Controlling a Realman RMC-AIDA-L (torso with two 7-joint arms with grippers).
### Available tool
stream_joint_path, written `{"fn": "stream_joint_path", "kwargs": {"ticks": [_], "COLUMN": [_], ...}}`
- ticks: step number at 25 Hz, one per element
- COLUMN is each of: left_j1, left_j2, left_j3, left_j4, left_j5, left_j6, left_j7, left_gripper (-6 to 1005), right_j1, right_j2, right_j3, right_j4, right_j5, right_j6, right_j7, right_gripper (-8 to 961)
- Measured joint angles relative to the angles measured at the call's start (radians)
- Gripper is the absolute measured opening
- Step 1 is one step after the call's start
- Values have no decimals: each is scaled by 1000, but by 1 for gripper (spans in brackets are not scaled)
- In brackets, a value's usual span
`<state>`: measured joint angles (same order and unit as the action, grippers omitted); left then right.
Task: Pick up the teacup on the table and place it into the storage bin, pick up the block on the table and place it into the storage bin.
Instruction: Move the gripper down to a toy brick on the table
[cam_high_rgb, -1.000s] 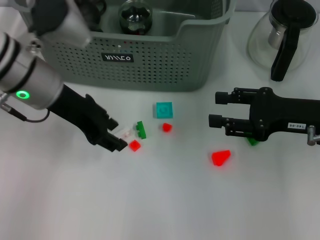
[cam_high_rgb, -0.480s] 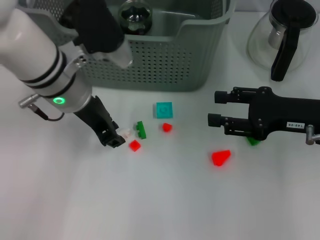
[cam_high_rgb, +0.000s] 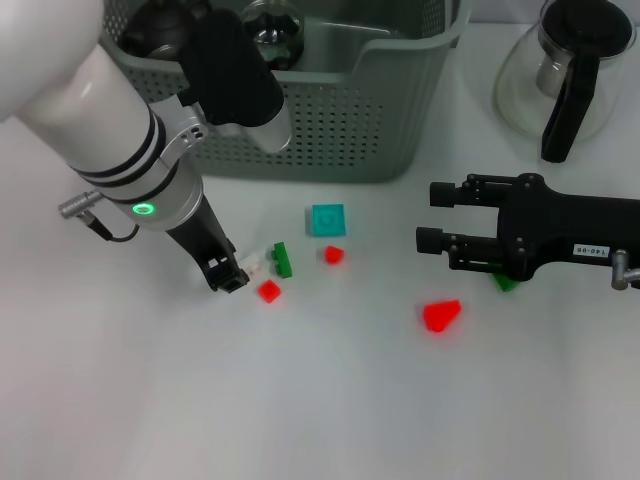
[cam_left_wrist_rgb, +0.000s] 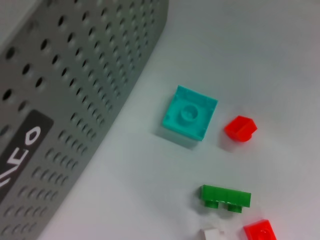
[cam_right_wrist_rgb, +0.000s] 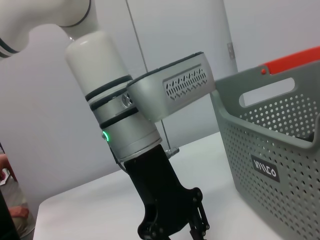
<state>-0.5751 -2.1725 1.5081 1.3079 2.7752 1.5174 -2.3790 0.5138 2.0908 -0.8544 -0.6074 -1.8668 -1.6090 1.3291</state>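
Left gripper (cam_high_rgb: 230, 279) now steeper, still beside white block (cam_high_rgb: 254, 266)

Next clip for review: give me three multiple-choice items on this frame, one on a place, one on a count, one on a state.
1. Where is the left tool?
A. over the storage bin
B. low beside the white block
C. at the glass pot

2. How many red pieces lie on the table?
A. one
B. three
C. five

3. How is the right tool occupied?
A. holds nothing
B. holds the teal block
C. holds a cup

Answers:
1 B, its tip meets the white block in front of the storage bin.
2 B, red ones at and.
3 A, nothing lies between its fingers; the teal block sits apart on the table.
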Motion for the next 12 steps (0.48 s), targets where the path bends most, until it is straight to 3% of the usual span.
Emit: {"fn": "stream_joint_path", "kwargs": {"ticks": [12], "left_j1": [-13], "left_j2": [0], "left_j3": [43], "left_j4": [-43], "left_j5": [15], "left_j6": [-45], "left_j7": [-34], "left_gripper": [371], "right_j1": [-1], "right_j2": [0], "right_j3": [0], "right_j4": [0], "right_j5": [0], "right_j6": [-1], "right_j7": [-1], "right_gripper": [675]}}
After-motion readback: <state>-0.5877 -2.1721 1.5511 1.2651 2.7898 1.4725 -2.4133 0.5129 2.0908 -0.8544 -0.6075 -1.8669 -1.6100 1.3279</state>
